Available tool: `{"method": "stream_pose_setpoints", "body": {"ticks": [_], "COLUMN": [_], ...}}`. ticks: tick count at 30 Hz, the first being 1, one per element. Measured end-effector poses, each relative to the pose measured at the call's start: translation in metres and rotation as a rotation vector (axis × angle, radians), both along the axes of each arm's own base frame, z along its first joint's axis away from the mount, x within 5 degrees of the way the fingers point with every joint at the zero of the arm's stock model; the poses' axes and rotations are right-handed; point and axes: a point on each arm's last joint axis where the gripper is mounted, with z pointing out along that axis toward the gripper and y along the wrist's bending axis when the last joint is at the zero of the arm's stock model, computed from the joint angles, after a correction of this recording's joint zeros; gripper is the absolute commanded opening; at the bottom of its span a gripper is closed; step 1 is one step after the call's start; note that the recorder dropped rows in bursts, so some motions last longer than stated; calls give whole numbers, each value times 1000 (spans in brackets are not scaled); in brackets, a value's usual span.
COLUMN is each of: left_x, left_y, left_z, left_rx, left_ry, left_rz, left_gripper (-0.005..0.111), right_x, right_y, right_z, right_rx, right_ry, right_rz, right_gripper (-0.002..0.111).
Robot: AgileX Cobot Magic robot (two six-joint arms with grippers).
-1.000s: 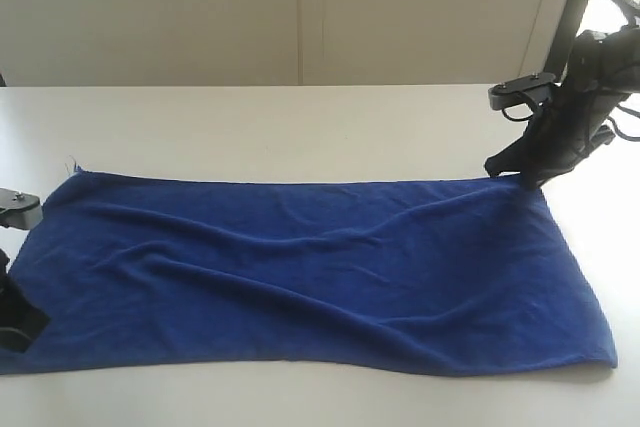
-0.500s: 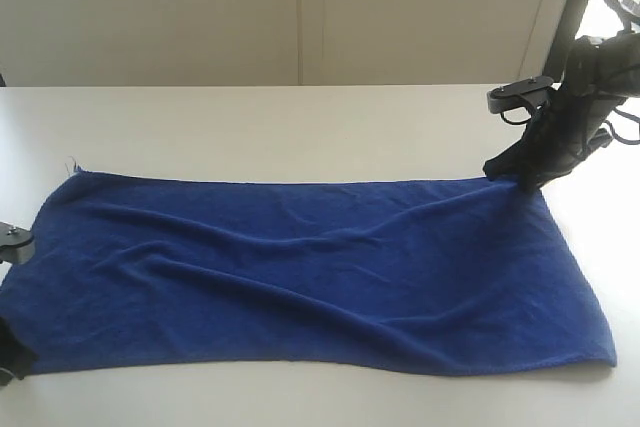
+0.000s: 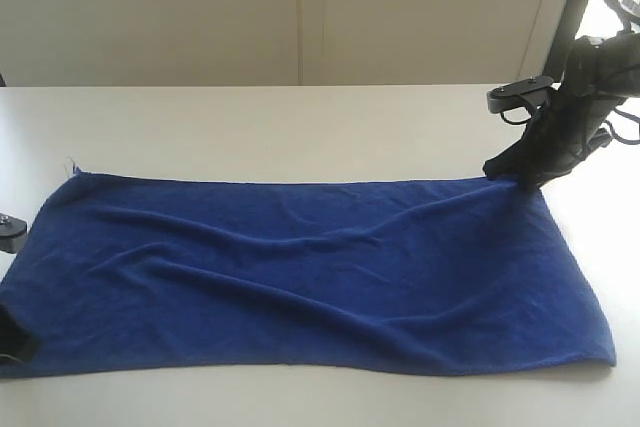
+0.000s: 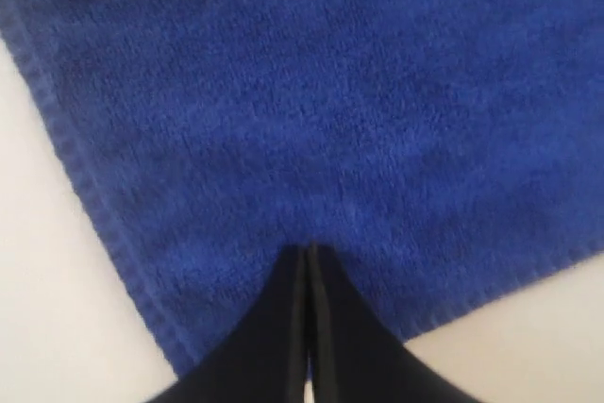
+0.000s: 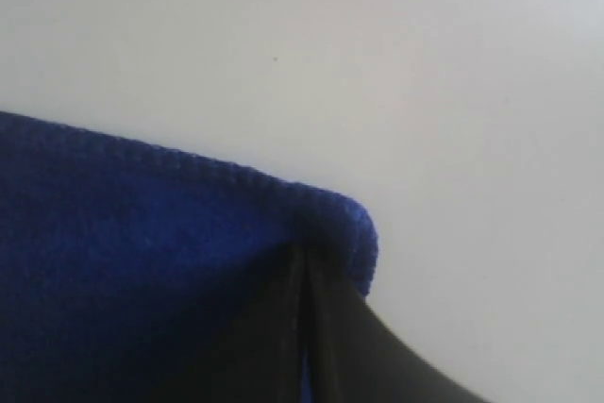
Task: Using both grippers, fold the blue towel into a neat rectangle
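**A:** Grip on the near side first: what does the left gripper (image 4: 307, 250) have?

**B:** Its jaws are pressed together, tips on the blue towel (image 3: 300, 277) just inside its near-left corner. Whether any cloth is pinched between them, I cannot tell.

**A:** And the towel itself?

**B:** It lies spread flat on the white table (image 3: 300, 127), lightly rippled, its long axis running left to right along the table's near edge.

**A:** Far side?

**B:** The right gripper (image 3: 520, 177) is closed on the far-right corner, which bunches at its tips.

**A:** Diagonal corners, then.

**B:** Yes. Each arm is nearest its own short edge, so I judge a fold across the long axis needs one corner carried the towel's whole length.
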Motion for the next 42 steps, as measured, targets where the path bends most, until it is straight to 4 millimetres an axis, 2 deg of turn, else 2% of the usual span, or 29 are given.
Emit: {"method": "stream_pose_setpoints", "body": {"ticks": [23, 29, 32, 38, 42], "left_x": [-4, 2, 13, 41, 77], "left_y": [1, 0, -1, 0, 1], "left_z": [-1, 9, 31, 77, 82], "left_rx": [25, 12, -1, 6, 19], "left_ry": [66, 71, -19, -274, -375], "left_rz": [-52, -54, -42, -22, -7], "left_gripper": [0, 0, 0, 0, 0], "right_x": [0, 1, 1, -5, -19], "right_y": [-14, -13, -13, -12, -3], "right_z": [0, 1, 14, 67, 105], "right_rx": [-36, -20, -23, -40, -43], "right_ry": [-19, -30, -62, -169, -193], "right_rz": [-7, 4, 7, 5, 19], "right_gripper": [0, 0, 0, 0, 0]}}
